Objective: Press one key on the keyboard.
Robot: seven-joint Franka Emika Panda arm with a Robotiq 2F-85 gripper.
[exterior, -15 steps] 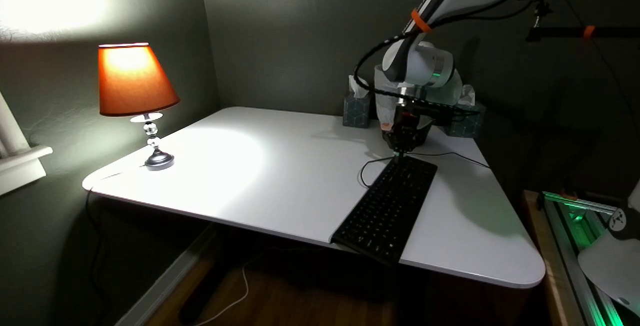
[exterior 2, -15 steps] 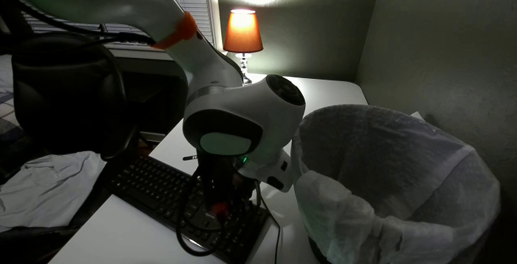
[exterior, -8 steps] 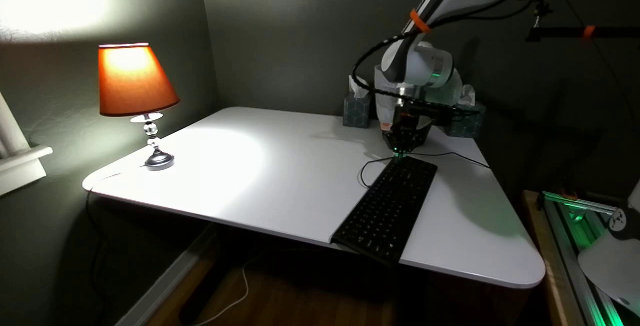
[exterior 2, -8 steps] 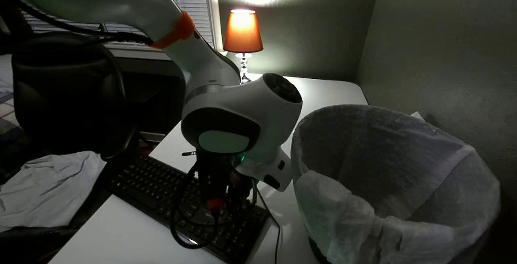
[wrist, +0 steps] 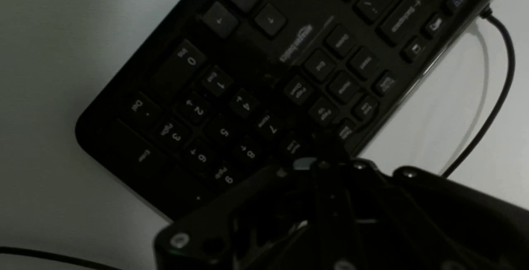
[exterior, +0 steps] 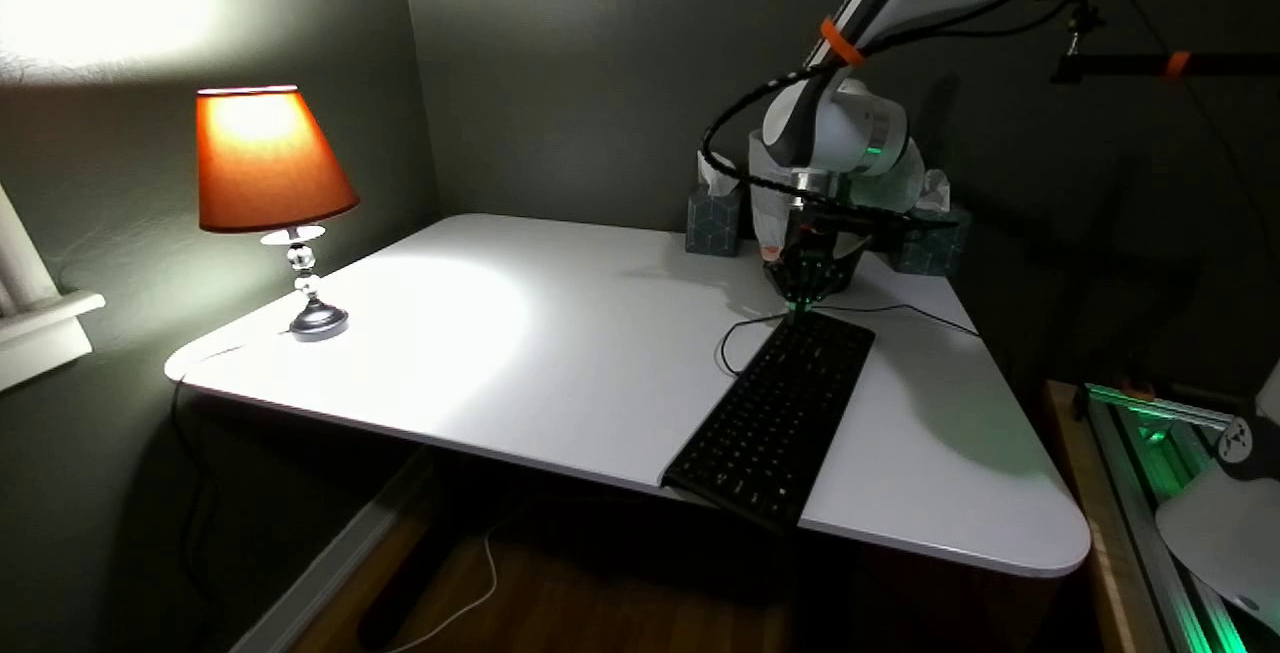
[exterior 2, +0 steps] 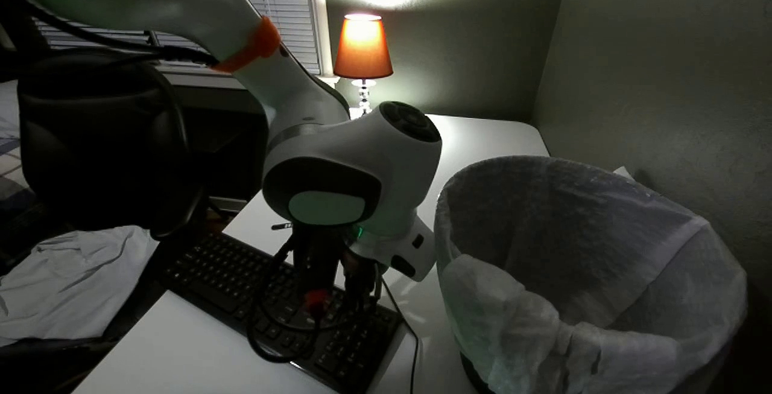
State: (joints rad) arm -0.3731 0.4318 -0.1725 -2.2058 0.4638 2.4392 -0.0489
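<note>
In an exterior view, the keyboard (exterior: 775, 423) is laid lengthwise near to far (desk edge (exterior: 560, 461) overhung); the gripper (exterior: 798, 309) is held, fingertips together, at the far end.

Black keyboard (exterior: 772, 420); orange lampshade (exterior: 268, 165)

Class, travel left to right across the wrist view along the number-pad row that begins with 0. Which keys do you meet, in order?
On the keyboard: 0 key, 1 key, 4 key, 7 key, key with blurred label.
</note>
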